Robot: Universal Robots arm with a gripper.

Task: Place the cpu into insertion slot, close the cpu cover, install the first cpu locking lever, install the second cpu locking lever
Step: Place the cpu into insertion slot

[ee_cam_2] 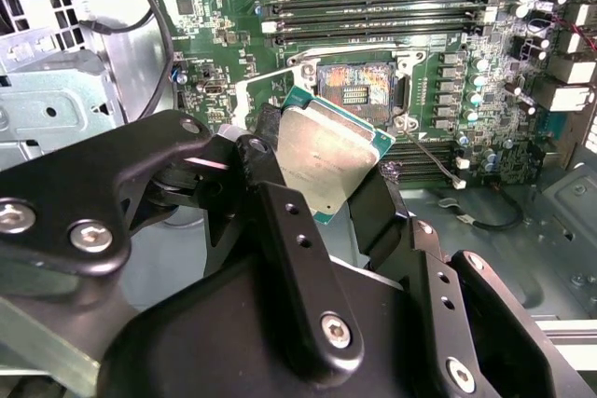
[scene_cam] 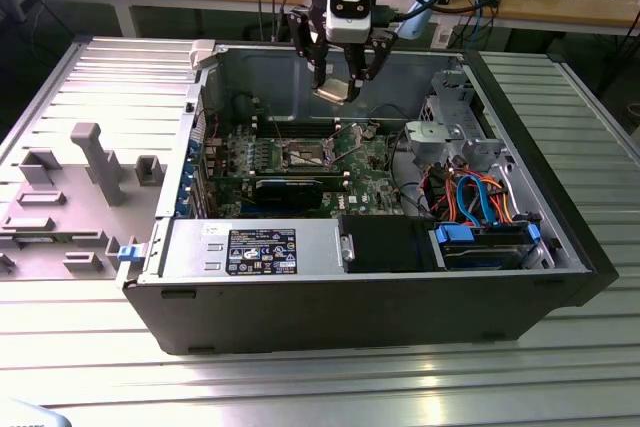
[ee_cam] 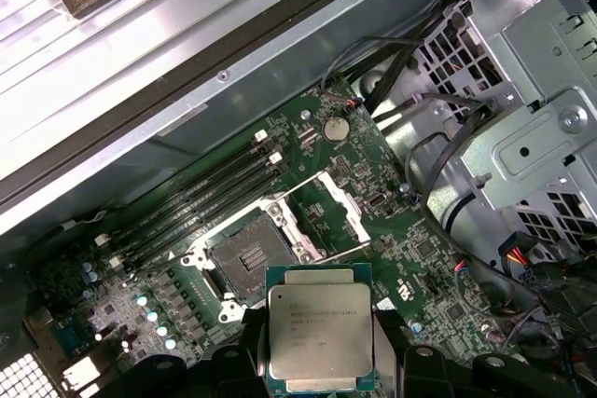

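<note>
Exterior view first. One open computer case (scene_cam: 350,312) lying on the ribbed metal surface (scene_cam: 300,377). Inside it: one green motherboard (scene_cam: 370,162), one long black card (scene_cam: 290,190) across the board, one power supply (scene_cam: 260,247) along the near wall, a bundle of blue and orange cables (scene_cam: 475,197) toward the exterior view's right. One grey panel (scene_cam: 90,177) flat on the surface at the exterior view's left, just beside the case. One tool (scene_cam: 341,85) hanging above the board, well clear of it, pinching one cpu (scene_cam: 334,93) at its tips. Down on the board, the insertion slot (scene_cam: 305,155), below the tool and apart from it.

Over to the second wrist view. Two black fingers (ee_cam_2: 266,151) pressed onto opposite edges of the cpu (ee_cam_2: 326,151), spread just as wide as the chip. Pale silvery face toward the camera, chip tilted, green edge showing. Beyond it, the insertion slot (ee_cam_2: 356,92), dark centre exposed, silvery rim around it. Four long memory slots (ee_cam_2: 373,8) side by side just past the socket.

Now the first wrist view. The cpu (ee_cam: 320,323) clamped in the tool (ee_cam: 322,342), metal face to the camera, in the air near the socket and not seated in it. One insertion slot (ee_cam: 244,253), dark centre bare. Right beside it the cpu cover (ee_cam: 343,200), a thin silvery frame swung open off the socket. Four memory slots (ee_cam: 205,198) in a row, one round coin cell (ee_cam: 336,126), one grey metal drive cage (ee_cam: 532,118) at the board's edge.
</note>
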